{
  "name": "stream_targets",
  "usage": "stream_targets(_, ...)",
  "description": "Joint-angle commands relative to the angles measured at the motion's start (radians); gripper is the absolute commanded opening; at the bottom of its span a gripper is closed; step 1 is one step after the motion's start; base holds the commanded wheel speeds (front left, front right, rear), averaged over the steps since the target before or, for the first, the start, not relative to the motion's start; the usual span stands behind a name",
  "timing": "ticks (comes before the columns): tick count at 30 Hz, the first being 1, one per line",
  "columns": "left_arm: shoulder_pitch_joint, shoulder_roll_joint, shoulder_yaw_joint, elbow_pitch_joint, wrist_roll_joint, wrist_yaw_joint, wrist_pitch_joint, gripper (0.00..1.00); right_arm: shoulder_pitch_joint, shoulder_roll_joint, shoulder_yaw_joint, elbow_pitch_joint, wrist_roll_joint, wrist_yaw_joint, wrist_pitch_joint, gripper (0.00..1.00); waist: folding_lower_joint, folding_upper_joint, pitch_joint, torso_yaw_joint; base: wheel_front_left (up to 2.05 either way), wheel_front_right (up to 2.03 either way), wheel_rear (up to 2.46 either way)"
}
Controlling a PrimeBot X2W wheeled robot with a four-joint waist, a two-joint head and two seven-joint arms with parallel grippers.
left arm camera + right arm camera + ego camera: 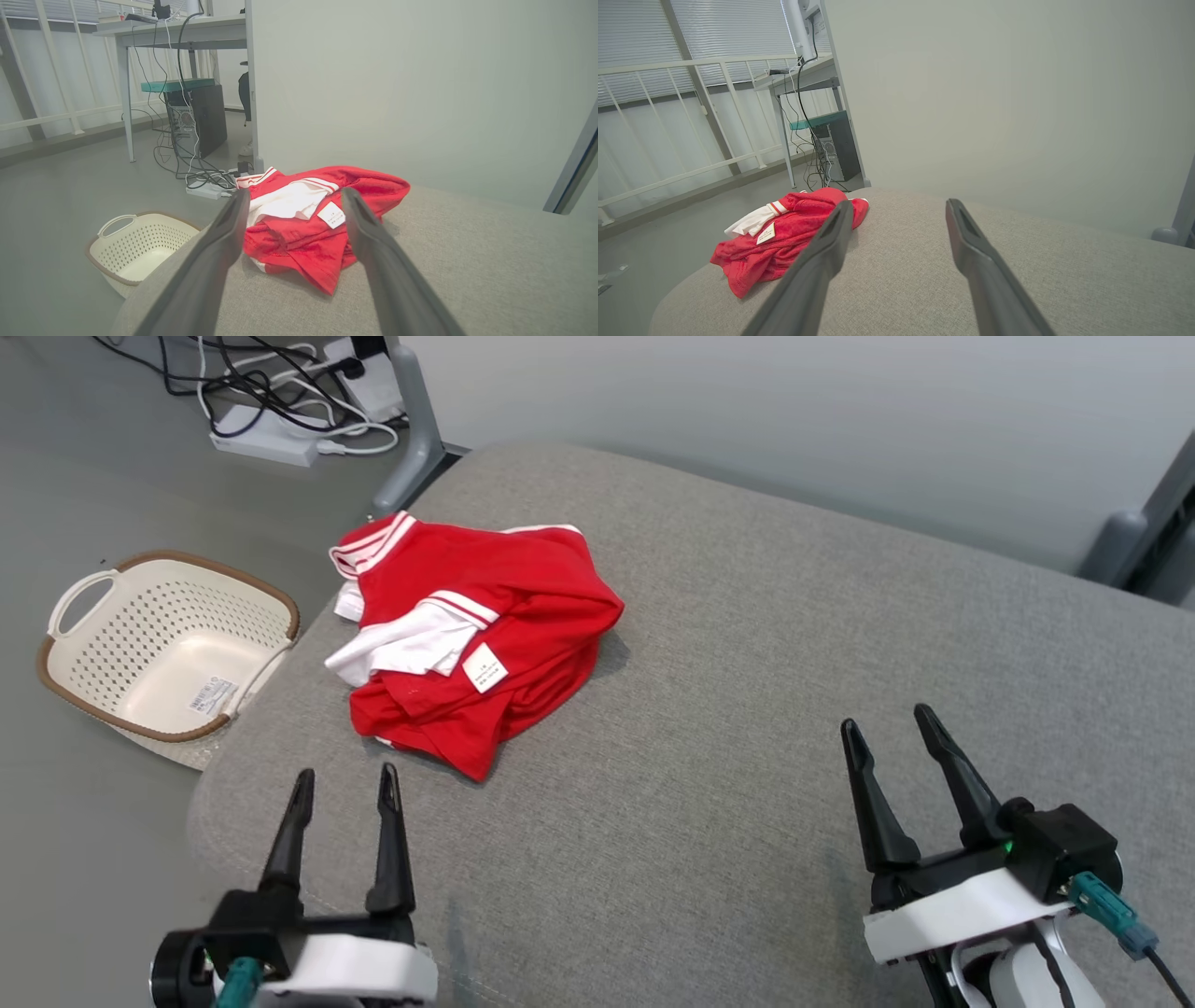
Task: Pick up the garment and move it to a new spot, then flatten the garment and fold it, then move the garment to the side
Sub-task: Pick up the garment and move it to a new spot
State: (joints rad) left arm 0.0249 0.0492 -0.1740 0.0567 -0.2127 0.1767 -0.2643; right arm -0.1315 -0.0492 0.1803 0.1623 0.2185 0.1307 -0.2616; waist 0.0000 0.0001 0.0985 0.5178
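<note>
Cream basket (159,616) at frame left, label (210,693) on its floor, red garment (476,644) crumpled on cushion (747,709), left gripper (345,773) and right gripper (886,718) fingers spread

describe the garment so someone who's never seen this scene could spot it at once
Start at the wide grey cushioned surface. Near its far left corner, beside the cream basket on the floor, lies a crumpled shirt. Bright red cloth, white striped trim and a small white label set it apart.
</note>
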Motion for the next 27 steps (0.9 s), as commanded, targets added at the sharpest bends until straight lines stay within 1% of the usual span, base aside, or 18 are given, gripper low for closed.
stream_targets(1, -0.030, 0.002, 0.008, 0.002, -0.004, -0.007, -0.001, 1.00, -0.011, -0.003, -0.001, -0.010, -0.006, 0.000, -0.005, 1.00, 0.0000, -0.0001, 0.027, -0.023, 0.00, 0.00, 0.00)
stream_targets(2, -0.038, 0.002, 0.015, 0.006, -0.014, -0.012, -0.001, 1.00, -0.020, -0.007, -0.005, -0.014, -0.013, 0.000, -0.005, 1.00, 0.0000, -0.0001, 0.042, -0.032, 0.00, 0.00, 0.00)
stream_targets(4, -0.062, 0.003, 0.044, 0.024, -0.084, -0.016, 0.000, 1.00, -0.036, -0.018, -0.007, -0.028, -0.025, 0.000, -0.005, 1.00, 0.0000, -0.0001, 0.080, -0.050, 0.00, 0.00, 0.00)
stream_targets(5, -0.083, 0.003, 0.056, 0.038, -0.109, -0.025, -0.001, 1.00, -0.046, -0.028, -0.003, -0.033, -0.038, 0.000, -0.005, 1.00, 0.0000, -0.0001, 0.102, -0.058, 0.00, 0.00, 0.00)
stream_targets(9, -0.208, 0.005, 0.090, 0.129, -0.107, -0.117, 0.000, 1.00, -0.091, -0.081, 0.001, -0.071, -0.062, 0.000, -0.005, 1.00, 0.0000, -0.0001, 0.190, -0.086, 0.00, 0.00, 0.00)
stream_targets(10, -0.246, 0.012, 0.099, 0.163, -0.107, -0.137, 0.000, 1.00, -0.102, -0.095, -0.001, -0.080, -0.065, 0.000, -0.005, 1.00, 0.0000, -0.0001, 0.211, -0.091, 0.00, 0.00, 0.00)
stream_targets(11, -0.333, 0.040, 0.108, 0.247, -0.114, -0.176, 0.002, 1.00, -0.121, -0.118, 0.000, -0.100, -0.065, 0.000, -0.005, 1.00, 0.0000, -0.0001, 0.250, -0.103, 0.00, 0.00, 0.00)
stream_targets(12, -0.383, 0.055, 0.106, 0.288, -0.118, -0.196, 0.012, 1.00, -0.130, -0.130, 0.000, -0.106, -0.065, 0.000, -0.005, 1.00, 0.0000, -0.0001, 0.264, -0.107, 0.00, 0.00, 0.00)
stream_targets(16, -0.557, 0.108, 0.132, 0.416, -0.175, -0.244, 0.115, 1.00, -0.152, -0.162, 0.003, -0.128, -0.066, 0.000, -0.005, 1.00, 0.0000, -0.0001, 0.312, -0.132, 0.00, 0.00, 0.00)
stream_targets(19, -0.661, 0.147, 0.140, 0.492, -0.210, -0.265, 0.215, 1.00, -0.156, -0.167, 0.006, -0.135, -0.071, 0.000, -0.005, 1.00, 0.0000, -0.0001, 0.336, -0.147, 0.00, 0.00, 0.00)
stream_targets(25, -0.787, 0.203, 0.110, 0.593, -0.288, -0.299, 0.440, 1.00, -0.162, -0.175, 0.025, -0.137, -0.082, 0.000, -0.005, 1.00, 0.0000, -0.0001, 0.365, -0.175, 0.00, 0.00, 0.00)
stream_targets(26, -0.787, 0.203, 0.110, 0.593, -0.288, -0.299, 0.440, 1.00, -0.162, -0.175, 0.025, -0.137, -0.082, 0.000, -0.005, 1.00, 0.0000, -0.0001, 0.365, -0.175, 0.00, 0.00, 0.00)
stream_targets(27, -0.802, 0.212, 0.104, 0.602, -0.305, -0.300, 0.476, 1.00, -0.163, -0.175, 0.027, -0.138, -0.082, 0.000, -0.005, 1.00, 0.0000, -0.0001, 0.369, -0.180, 0.00, 0.00, 0.00)
